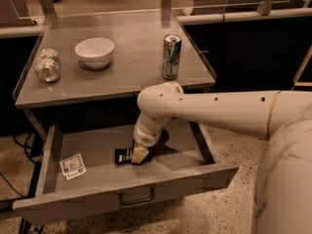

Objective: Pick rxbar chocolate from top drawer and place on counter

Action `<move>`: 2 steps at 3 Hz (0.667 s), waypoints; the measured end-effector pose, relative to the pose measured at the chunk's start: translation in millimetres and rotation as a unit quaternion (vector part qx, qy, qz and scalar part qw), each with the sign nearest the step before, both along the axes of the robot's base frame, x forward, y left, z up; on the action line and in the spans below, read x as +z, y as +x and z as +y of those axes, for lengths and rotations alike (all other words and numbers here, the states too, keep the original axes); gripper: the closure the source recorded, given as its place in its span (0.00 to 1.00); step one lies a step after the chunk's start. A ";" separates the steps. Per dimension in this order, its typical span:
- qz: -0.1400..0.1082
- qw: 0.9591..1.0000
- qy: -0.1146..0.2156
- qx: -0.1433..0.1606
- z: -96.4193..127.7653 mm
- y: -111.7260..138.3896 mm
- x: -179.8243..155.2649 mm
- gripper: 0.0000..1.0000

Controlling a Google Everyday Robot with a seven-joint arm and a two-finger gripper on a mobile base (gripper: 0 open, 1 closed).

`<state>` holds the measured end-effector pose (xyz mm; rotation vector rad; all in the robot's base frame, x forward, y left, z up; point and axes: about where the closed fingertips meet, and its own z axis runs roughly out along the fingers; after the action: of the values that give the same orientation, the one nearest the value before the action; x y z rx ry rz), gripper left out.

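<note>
The top drawer stands pulled open below the counter. The rxbar chocolate, a black wrapper with white lettering, lies flat on the drawer floor near its middle. My gripper reaches down into the drawer from the white arm and sits right at the bar's right end, covering part of it. It is closed on the bar.
A small white card with blue print lies in the drawer's left part. On the counter stand a white bowl, a silver can on its side at the left, and an upright can at the right. The drawer handle faces front.
</note>
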<state>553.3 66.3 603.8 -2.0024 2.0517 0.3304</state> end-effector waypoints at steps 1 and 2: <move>-0.028 0.999 -0.013 0.020 -3.2 -10.5 65.8 1.00; -0.028 0.999 -0.013 0.020 -3.2 -10.5 65.9 1.00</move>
<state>542.8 63.1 669.7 -2.0469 1.9936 0.2544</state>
